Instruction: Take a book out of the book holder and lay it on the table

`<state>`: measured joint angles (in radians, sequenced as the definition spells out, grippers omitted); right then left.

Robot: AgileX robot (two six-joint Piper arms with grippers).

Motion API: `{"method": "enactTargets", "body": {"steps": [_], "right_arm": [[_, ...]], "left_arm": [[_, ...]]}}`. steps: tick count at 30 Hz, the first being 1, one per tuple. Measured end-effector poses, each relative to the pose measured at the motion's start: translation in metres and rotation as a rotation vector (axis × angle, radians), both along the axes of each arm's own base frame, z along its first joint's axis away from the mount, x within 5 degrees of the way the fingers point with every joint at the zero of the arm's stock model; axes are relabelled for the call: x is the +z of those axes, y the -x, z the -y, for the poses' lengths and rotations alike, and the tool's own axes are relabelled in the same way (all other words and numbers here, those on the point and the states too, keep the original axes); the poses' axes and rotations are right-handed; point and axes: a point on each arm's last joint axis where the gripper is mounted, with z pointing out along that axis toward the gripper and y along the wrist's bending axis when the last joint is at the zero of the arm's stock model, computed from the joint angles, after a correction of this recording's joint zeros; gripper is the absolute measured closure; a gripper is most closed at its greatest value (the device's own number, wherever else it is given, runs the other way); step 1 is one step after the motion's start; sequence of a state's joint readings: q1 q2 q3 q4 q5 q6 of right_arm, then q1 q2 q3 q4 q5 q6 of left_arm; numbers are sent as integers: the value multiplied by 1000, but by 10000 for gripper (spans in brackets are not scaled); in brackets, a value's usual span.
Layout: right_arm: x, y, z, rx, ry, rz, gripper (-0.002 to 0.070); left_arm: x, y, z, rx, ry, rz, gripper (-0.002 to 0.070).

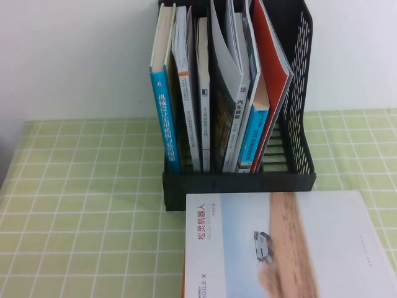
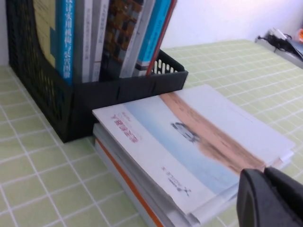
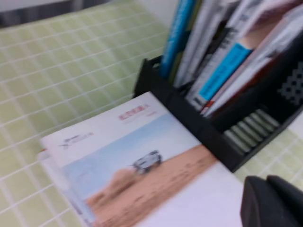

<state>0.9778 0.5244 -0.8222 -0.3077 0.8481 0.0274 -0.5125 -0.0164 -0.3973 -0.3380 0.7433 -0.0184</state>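
The pale book (image 1: 285, 248) with blue sky, a sandy strip, a small vehicle and a red title lies flat in front of the black mesh book holder (image 1: 239, 183), on the green checked table (image 1: 80, 205). In the left wrist view the book (image 2: 189, 137) rests on top of an orange-edged book (image 2: 124, 176). My left gripper (image 2: 264, 171) is shut and empty, held high above the table, short of the book. My right gripper (image 3: 265, 179) is shut and empty, held high and back from the holder. Neither gripper shows in the high view.
Several books stand upright in the holder, among them a blue one (image 1: 164, 118) and a red-covered one (image 1: 270, 68). A white wall is behind the holder. Dark cables or gear (image 2: 279, 40) lie at the table's far edge.
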Motion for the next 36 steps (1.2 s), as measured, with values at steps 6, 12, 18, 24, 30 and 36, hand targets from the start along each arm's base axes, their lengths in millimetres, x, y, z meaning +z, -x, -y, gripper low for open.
{"method": "enactTargets", "body": {"steps": [6, 12, 18, 24, 30, 36], "right_arm": [[-56, 12, 23, 0, -104, 171, 673], [-88, 12, 20, 9, -128, 154, 673], [-89, 10, 20, 1, -114, 182, 675], [-89, 10, 20, 1, -116, 184, 675], [-89, 10, 20, 1, -116, 184, 675], [-89, 10, 20, 1, -116, 184, 675]], "left_arm": [[-14, -23, 4, 85, 79, 176, 678], [-16, -26, 4, 103, 79, 226, 678], [-19, -26, 4, 93, 60, 209, 678], [-19, -26, 4, 93, 59, 208, 677], [-18, -26, 4, 99, 51, 224, 678], [-23, -30, 0, 156, -58, 262, 678]]}}
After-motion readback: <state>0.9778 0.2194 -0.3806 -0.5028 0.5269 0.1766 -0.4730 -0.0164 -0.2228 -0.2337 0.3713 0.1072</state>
